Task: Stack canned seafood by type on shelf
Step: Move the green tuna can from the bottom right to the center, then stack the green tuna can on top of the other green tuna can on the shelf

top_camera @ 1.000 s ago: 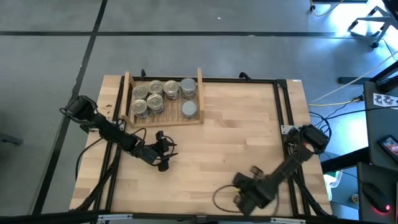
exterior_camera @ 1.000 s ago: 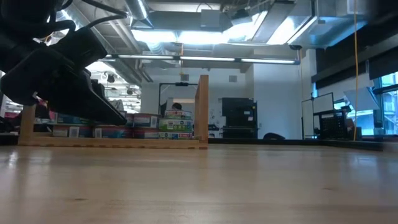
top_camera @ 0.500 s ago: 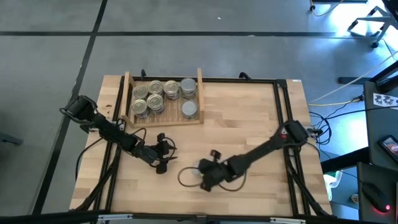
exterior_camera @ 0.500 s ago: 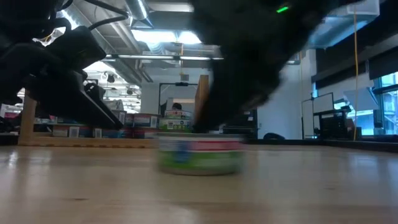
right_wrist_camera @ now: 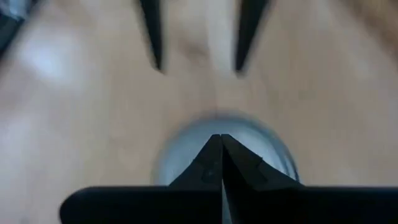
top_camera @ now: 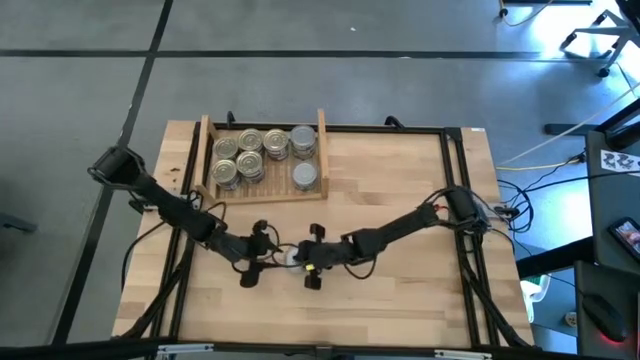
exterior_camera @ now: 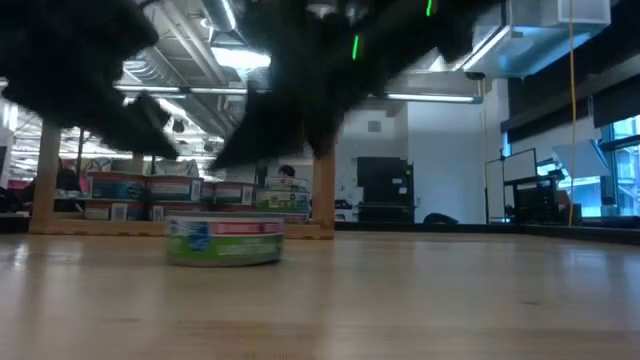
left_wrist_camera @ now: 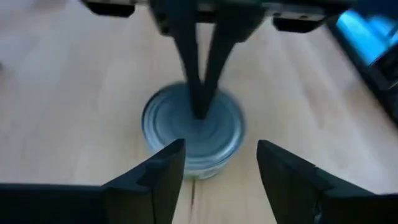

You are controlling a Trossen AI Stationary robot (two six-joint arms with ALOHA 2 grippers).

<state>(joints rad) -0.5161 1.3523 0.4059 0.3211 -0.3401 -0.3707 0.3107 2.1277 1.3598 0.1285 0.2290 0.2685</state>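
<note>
Roughly at the table's (top_camera: 400,200) left edge the left arm comes in and reaches toward the mid-front, its left gripper (top_camera: 252,262) standing about half open w/ nothing between the fingers (left_wrist_camera: 155,180); the wrist view shows them spread just short of a loose can (left_wrist_camera: 193,134), not touching it. Up toward the back-left sits the shelf (top_camera: 262,192) between its two upright side boards, holding the stacked cans (top_camera: 262,157): gold pull-tab tops in the left part, grey tops (top_camera: 303,140) by the right board, w/ a bit of bare slat at the front-right corner beside the single grey one. That loose can, grey-topped w/ a green label (exterior_camera: 224,240), sits flat on bare wood in the middle of the table, between the two grippers, well clear of the shelf's front rail. On its right, the right gripper (top_camera: 312,258) is pressed fully shut, its closed tips over the can's top per both wrist views; whether they actually touch the lid I can't tell. Right arm stretches back to the right edge. Right half of the tabletop and the front strip are open wood, w/ the black frame rail running along the back and right edges.
</note>
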